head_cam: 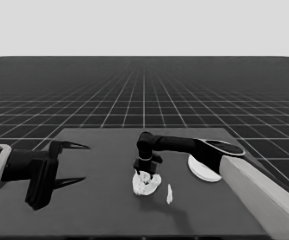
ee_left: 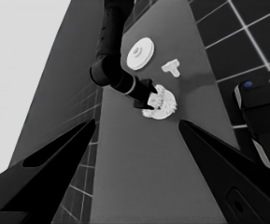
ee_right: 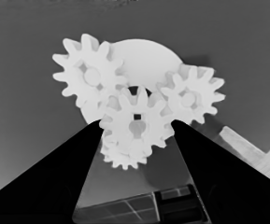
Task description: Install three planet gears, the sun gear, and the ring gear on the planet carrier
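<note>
White gear sits grasped in the right pincer over the smaller round part; left pincer released.

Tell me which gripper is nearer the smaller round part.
Right. The right gripper stands directly over the smaller round part, at the gears on it. The left gripper waits over the table's left end, well apart.

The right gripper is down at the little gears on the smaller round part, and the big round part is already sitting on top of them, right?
Not quite. The right gripper is at the gears on the smaller round part, but the larger round part is not on top. The head view shows it lying apart on the table, beside the right arm.
</note>
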